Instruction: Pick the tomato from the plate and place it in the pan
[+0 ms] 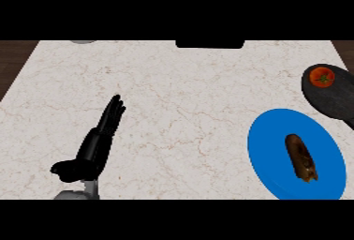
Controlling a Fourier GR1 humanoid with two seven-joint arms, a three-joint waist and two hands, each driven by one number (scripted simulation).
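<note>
Head view: tomato (321, 76) already sits in the dark pan (330, 96) at the far right of the bench (173, 93), near the pan's far rim, stem end up. Blue plate (296, 154) just beside the pan on the near side holds only a brown elongated item (301, 157) (can't identify it), long axis running roughly near-to-far. Left robot hand (104, 129) is released, fingers straight and together, pointing away and slightly right, lying well apart from plate and pan over on the left half of the bench. Right robot hand not in frame, so no read on it. Tomato lies far right and ahead of the left robot hand; right arm would be the nearer side. Judging by layout, placement looks done.
</note>
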